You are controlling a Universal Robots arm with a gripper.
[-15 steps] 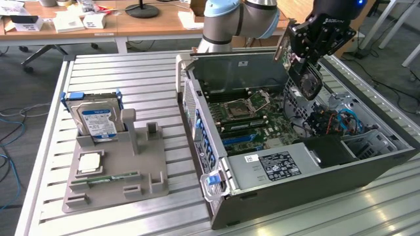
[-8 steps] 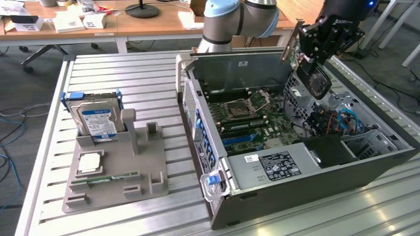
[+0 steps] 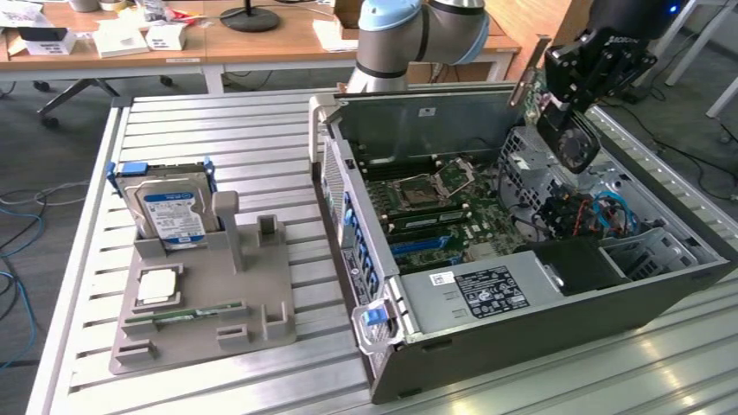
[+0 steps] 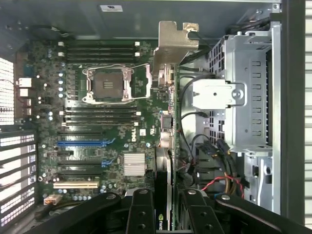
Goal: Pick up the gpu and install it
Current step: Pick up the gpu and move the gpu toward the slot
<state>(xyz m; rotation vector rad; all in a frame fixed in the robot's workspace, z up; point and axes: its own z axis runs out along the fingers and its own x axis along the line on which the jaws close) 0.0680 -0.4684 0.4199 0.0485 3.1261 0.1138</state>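
**A:** What has the gripper got?

**B:** Its fingers are part closed on the gpu. They clamp the card edge-on by its flat faces, at the end away from the metal bracket. It hangs above the open computer case, toward the case's far end in the exterior view.

**A:** How will it handle?

**B:** Light and stiff, I'd judge, but fragile, with a bare board and a fan. The faces or the bracket are the places to hold it, though smooth faces might slip.

**A:** And inside the case?

**B:** There's a motherboard with a processor socket, blue expansion slots and a small heatsink. Beside it are a drive cage and cables. The power supply sits at the near end.

**A:** Further off?

**B:** A grey holder sits by the table's edge on the exterior view's left. It carries an upright hard drive, a flat silver processor and a green memory stick.
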